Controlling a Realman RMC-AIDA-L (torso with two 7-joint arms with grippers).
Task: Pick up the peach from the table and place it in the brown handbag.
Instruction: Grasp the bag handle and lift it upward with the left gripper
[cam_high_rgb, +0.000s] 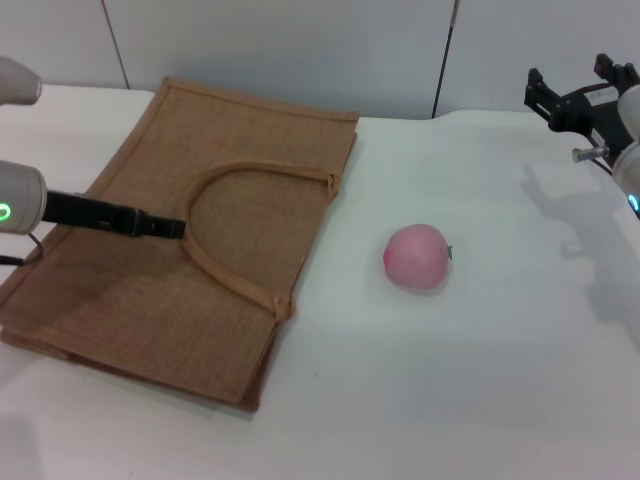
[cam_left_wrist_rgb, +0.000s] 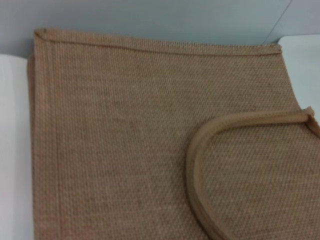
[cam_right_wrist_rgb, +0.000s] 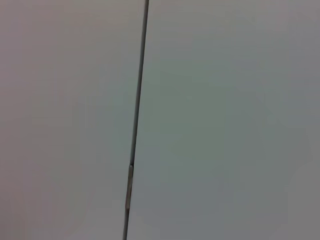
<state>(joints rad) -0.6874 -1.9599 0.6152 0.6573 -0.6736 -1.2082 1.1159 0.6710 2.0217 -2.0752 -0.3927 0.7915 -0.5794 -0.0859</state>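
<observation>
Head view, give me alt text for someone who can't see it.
A small round pink peach sits alone on the plain white table, to the right of a large flat tan-brown jute handbag lying with its arched handle on top. The left gripper hangs over the bag; the right gripper is raised at the far right.

Pale grey wall panels (cam_high_rgb: 280, 50) behind work area, split by thin dark vertical seams (cam_high_rgb: 443, 60). One seam (cam_right_wrist_rgb: 136, 120) crosses right wrist view.
</observation>
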